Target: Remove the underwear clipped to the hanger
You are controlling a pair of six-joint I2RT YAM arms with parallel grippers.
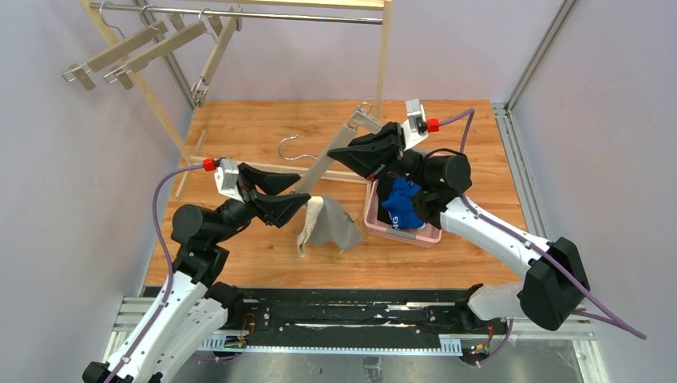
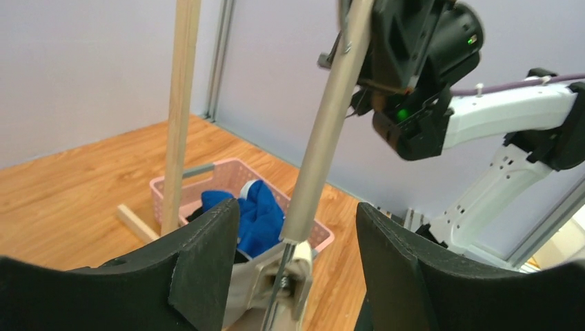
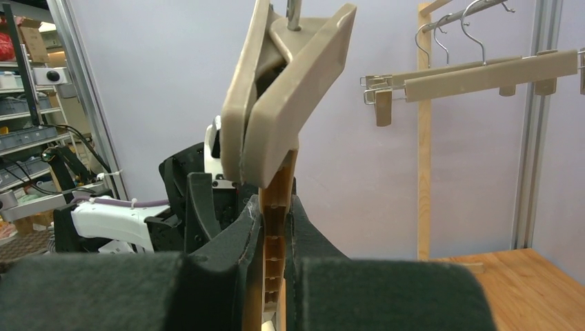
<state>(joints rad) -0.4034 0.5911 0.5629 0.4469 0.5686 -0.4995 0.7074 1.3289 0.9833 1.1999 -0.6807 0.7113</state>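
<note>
Two pincers meet on one slanted hanger [image 1: 322,172]: the right pincer [image 1: 342,153] is pinching its bar just below the upper clip, and the left pincer [image 1: 303,194] is spread wide either side of the lower clip. Grey briefs [image 1: 327,226] hang there, well above the tabletop [image 1: 255,128]; blue briefs [image 1: 401,203] lie in the pink basket [image 1: 399,234]

Left end effector [image 1: 306,194] gapes wide; right end effector [image 3: 274,207] seems pinched tight.
</note>
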